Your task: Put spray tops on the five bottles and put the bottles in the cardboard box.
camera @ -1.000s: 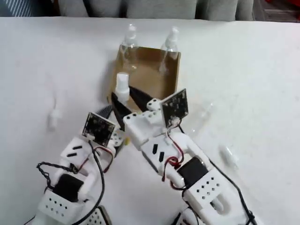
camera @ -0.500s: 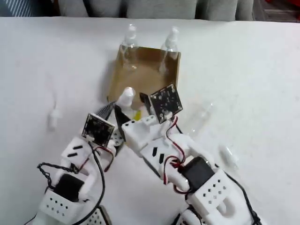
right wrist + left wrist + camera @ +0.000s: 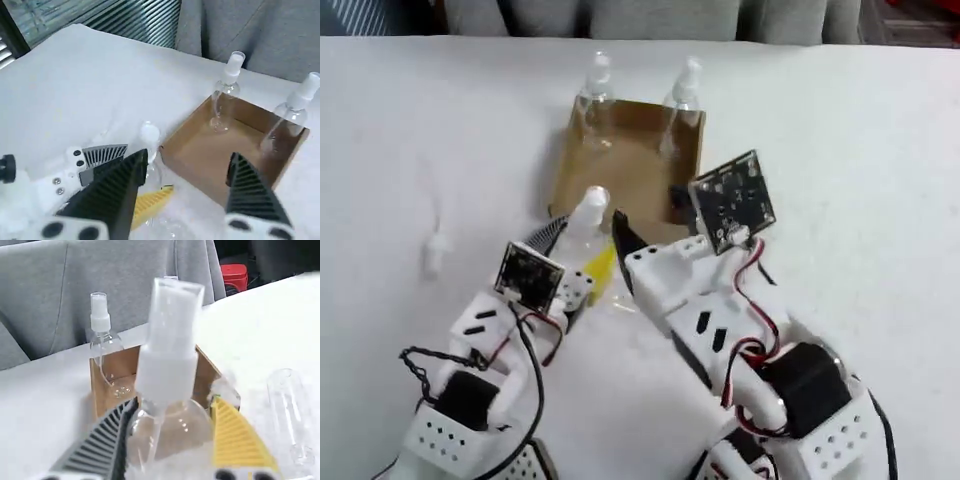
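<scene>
While the spray-topped bottle [image 3: 585, 225] stands upright just outside the near wall of the cardboard box [image 3: 565, 165], the left gripper [image 3: 578, 250] has it clamped around the round body, grey finger on one side and yellow finger on the other. It looks a light thing of thin, clear plastic, smooth and likely to slip or dent under a hard squeeze. I'd judge the body below the shoulder the right place to hold it, not the spray head, which could tilt or pull off.

The right gripper [image 3: 650, 212] hangs beside it over the box's near edge. The right wrist view shows its black jaws spread wide with nothing between them. That view also shows two topped bottles [image 3: 222, 95] [image 3: 292, 120] upright in the box's far corners.

The left wrist view, close in, shows the dip tube running down inside the held bottle and the head apparently seated. It also shows a topless bottle [image 3: 290, 415] lying on the white table [image 3: 820, 120] near the yellow finger. Looking down from above, a loose spray top [image 3: 433, 250] lies well apart, off to the left arm's side.
</scene>
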{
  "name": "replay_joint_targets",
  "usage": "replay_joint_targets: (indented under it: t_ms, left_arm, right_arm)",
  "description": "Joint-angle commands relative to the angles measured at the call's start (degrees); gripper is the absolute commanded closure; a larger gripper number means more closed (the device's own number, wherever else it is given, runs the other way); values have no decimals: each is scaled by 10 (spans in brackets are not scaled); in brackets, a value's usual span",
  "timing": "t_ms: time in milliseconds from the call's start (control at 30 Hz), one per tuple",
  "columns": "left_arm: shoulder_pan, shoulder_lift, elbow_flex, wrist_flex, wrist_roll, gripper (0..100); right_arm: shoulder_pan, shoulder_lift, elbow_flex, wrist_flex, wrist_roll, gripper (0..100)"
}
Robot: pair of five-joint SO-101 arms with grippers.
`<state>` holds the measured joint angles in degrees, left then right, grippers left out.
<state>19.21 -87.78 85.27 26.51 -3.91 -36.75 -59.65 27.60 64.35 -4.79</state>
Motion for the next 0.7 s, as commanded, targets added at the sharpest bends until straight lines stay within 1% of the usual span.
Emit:
replay_joint_targets:
  t_ms: [0, 33, 100, 233, 367, 533, 667]
  left_arm:
    - [0, -8, -5, -21, -7, 980]
    - [0, -8, -5, -20, -7, 980]
    - [0, -8, -5, -19, -5, 980]
    - [0, -8, -8, -18, -3, 980]
    - [0, -8, -8, -18, -3, 980]
    - [0, -8, -6, -18, -3, 980]
    - [0, -8, -6, -18, -3, 980]
  right_arm:
    - [15, -3, -33, 3, 7, 983]
    - [15, -1, -32, 3, 7, 990]
    - [22, 3, -32, 6, 7, 943]
    - [61, 5, -20, -10, 7, 988]
    - [80, 22, 44, -78, 7, 983]
    - [75, 77, 99, -186, 7, 984]
    - [47, 109, 99, -218, 7, 984]
